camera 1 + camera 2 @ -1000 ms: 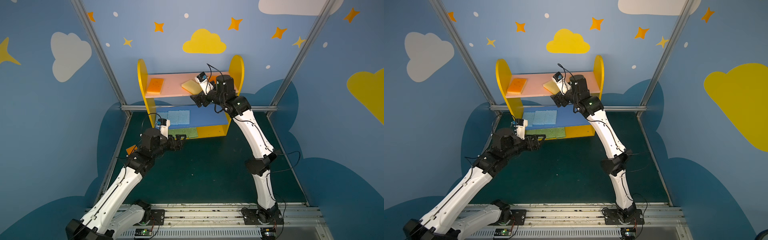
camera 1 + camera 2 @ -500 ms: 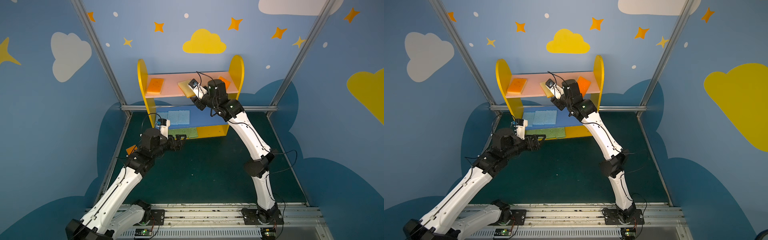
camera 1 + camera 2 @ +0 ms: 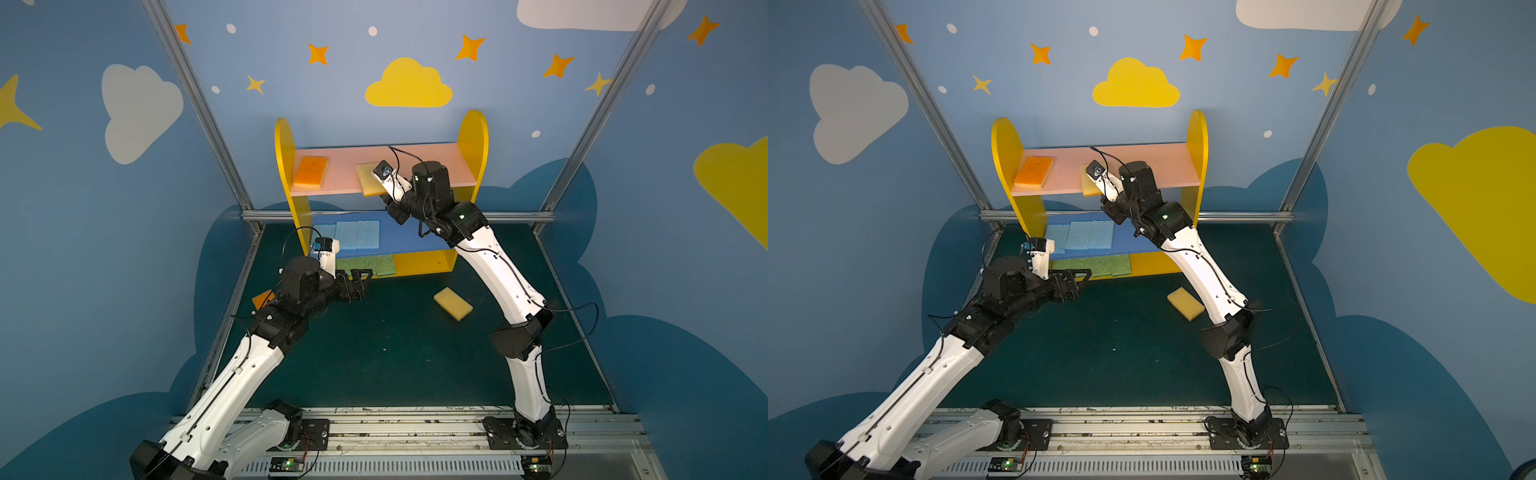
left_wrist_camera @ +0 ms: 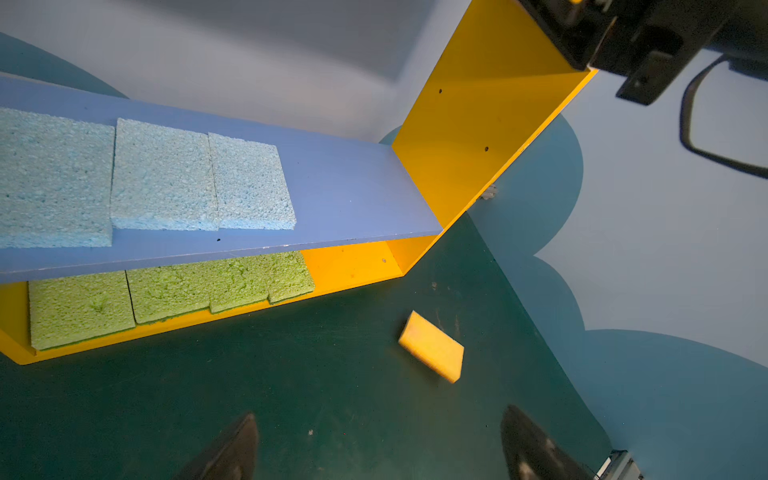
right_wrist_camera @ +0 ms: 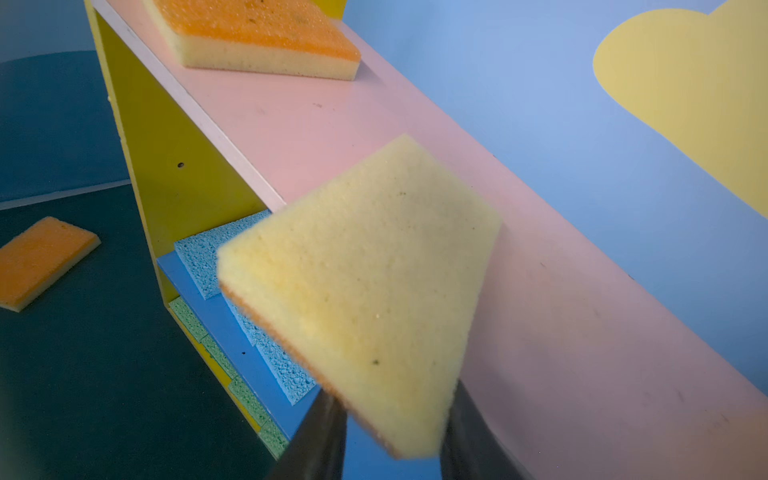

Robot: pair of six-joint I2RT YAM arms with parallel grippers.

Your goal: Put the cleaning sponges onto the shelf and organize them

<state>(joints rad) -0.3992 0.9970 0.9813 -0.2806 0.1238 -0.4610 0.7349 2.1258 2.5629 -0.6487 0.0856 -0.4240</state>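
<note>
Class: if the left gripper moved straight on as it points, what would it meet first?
Likely the yellow sponge on the floor, straight ahead of the left gripper's open fingers; the shelf lies off to the side. Height is unclear; it might pass over.

Blue board [image 4: 353,199]: three light blue sponges [image 4: 158,178].
Yellow board [image 4: 349,266]: four green sponges [image 4: 166,291].
Surface [image 4: 291,395]: one yellow sponge [image 4: 432,351], one orange sponge.
Left pincer [image 4: 378,449]: jaws wide apart.

The shelf [image 3: 473,137] stands at the counter's [image 3: 395,353] 12 o'clock. Its top board [image 3: 436,158] bears an end sponge [image 3: 309,172] toward 9 o'clock and an overhanging sponge [image 3: 369,183] in the right hand [image 5: 392,419] — three sponges [image 3: 357,235] line the middle board [image 3: 415,241], four sponges [image 3: 365,266] the bottom board [image 3: 419,264]. A loose sponge [image 3: 453,303] lies before the shelf, a side sponge [image 3: 262,299] at 9 o'clock.
</note>
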